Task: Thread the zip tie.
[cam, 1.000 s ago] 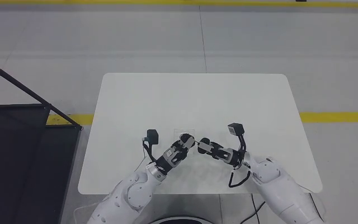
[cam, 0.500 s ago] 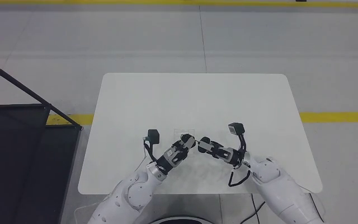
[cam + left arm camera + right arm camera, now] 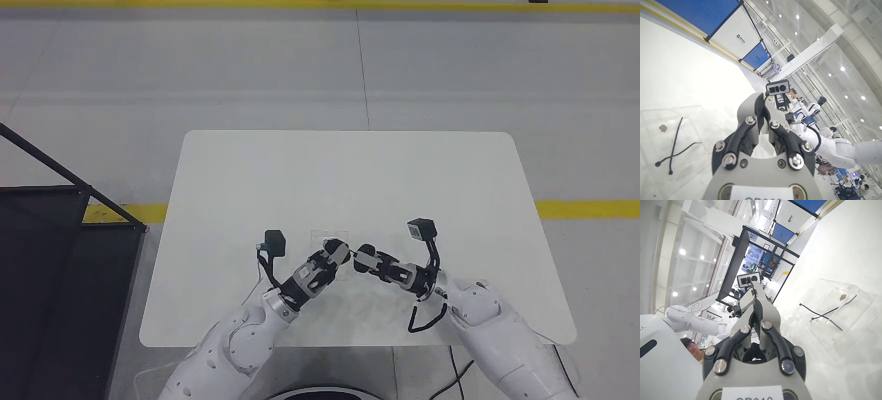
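The left hand (image 3: 763, 98) has its two fingers pressed together on a thin black plastic zip tie (image 3: 767, 93). A short end with a small head pokes out just past the fingertips. The right hand (image 3: 751, 291) is also squeezed closed, with a short black length of zip tie (image 3: 752, 286) pinched at the very tips of its fingers. Whether both hands hold the same tie cannot be told.

In the top view the left hand (image 3: 340, 252) and right hand (image 3: 362, 252) point at each other, tips nearly touching, above the near middle of the white rectangular table (image 3: 400, 180). The tie between them is too small to make out there.

A clear shallow plastic tray (image 3: 330, 238) lies on the table just beyond the two hands. In this tray (image 3: 693, 128) two spare black zip ties (image 3: 673, 153) lie crossed over each other, with a small brown scrap (image 3: 663, 128) near them. The right wrist view shows the tray (image 3: 857, 306), the crossed spare ties (image 3: 824, 313) and the scrap (image 3: 843, 297), all apart from the hand.
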`<state>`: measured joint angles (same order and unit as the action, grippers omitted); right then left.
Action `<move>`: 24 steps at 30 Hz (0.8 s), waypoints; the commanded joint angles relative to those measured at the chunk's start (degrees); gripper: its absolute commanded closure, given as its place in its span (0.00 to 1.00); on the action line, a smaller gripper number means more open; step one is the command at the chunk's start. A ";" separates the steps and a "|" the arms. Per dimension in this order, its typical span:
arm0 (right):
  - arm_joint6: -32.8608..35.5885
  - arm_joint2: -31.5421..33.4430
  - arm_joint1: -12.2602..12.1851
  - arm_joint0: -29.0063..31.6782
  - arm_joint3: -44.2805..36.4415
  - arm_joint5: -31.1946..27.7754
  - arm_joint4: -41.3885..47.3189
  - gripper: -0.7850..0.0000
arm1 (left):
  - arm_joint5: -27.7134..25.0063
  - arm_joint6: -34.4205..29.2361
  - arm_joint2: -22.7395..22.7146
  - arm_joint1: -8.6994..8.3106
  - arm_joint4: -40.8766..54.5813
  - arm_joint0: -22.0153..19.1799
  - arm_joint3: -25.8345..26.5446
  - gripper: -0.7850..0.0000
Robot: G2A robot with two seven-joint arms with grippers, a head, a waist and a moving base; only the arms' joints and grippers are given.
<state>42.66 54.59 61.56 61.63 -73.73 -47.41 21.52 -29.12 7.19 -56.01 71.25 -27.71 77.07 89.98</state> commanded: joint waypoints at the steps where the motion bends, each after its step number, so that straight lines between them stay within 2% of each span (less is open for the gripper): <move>1: 0.00 0.22 0.03 0.02 0.08 0.15 -0.13 0.13 | 0.18 0.20 -0.42 0.05 -0.19 -0.08 -0.05 1.00; 2: -0.07 0.38 0.03 0.07 0.03 0.10 -0.19 0.02 | 0.10 0.49 -0.87 0.04 -0.09 0.01 0.14 1.00; 3: -0.22 0.67 0.00 0.11 0.03 0.11 -0.62 0.00 | -0.11 0.69 -1.45 -0.02 0.07 0.20 0.41 1.00; 8: -5.32 3.73 -0.54 1.60 -4.24 2.39 -10.90 0.00 | -1.00 0.17 -7.19 -1.00 0.58 2.55 3.12 1.00; 11: -10.54 5.39 -0.80 3.81 -9.96 6.92 -19.83 0.00 | -2.74 -1.59 -11.92 -1.93 1.69 5.27 5.62 1.00; 18: -16.90 5.99 -0.80 6.53 -20.93 18.78 -36.36 0.00 | -5.44 -6.09 -21.89 -3.68 4.15 11.57 9.80 1.00; 22: -17.46 5.87 -0.77 6.92 -21.98 19.96 -38.13 0.00 | -7.88 -9.82 -25.26 -4.38 5.72 14.33 10.57 1.00; 24: -17.46 5.87 -0.77 6.92 -21.98 19.96 -38.13 0.00 | -7.88 -9.82 -25.26 -4.38 5.72 14.33 10.57 1.00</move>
<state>25.18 60.46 60.79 68.56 -95.73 -27.42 -16.66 -36.99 -2.68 -81.30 66.87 -21.97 91.43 100.55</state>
